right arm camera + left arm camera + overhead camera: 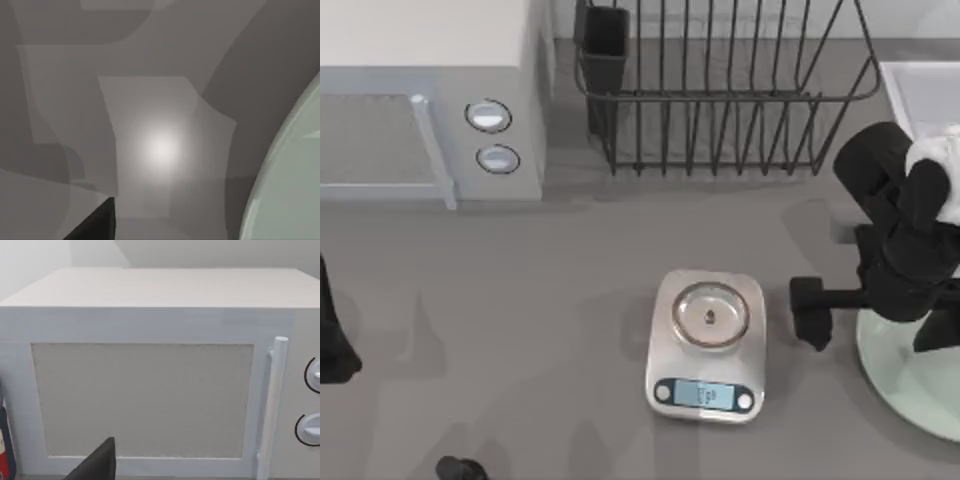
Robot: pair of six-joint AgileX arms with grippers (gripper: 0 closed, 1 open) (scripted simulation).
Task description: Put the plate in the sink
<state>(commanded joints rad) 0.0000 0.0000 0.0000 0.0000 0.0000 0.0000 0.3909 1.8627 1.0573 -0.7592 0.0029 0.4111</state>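
Observation:
The pale mint-green plate [905, 385] lies flat on the table at the right edge, partly cut off by the top view and partly covered by my right arm. Its curved rim [285, 180] also appears in the right wrist view, against the grey table. My right gripper [870, 315] hangs over the plate's left rim, between the plate and the scale. The sink [920, 90] is a pale basin at the far right corner, behind the right arm. My left gripper [330, 340] is parked at the left edge, facing the microwave.
A kitchen scale [707, 345] with a round steel pan stands mid-table, just left of the right gripper. A black wire dish rack [720, 90] stands at the back, left of the sink. A white microwave [430, 100] [150, 390] takes up the back left corner.

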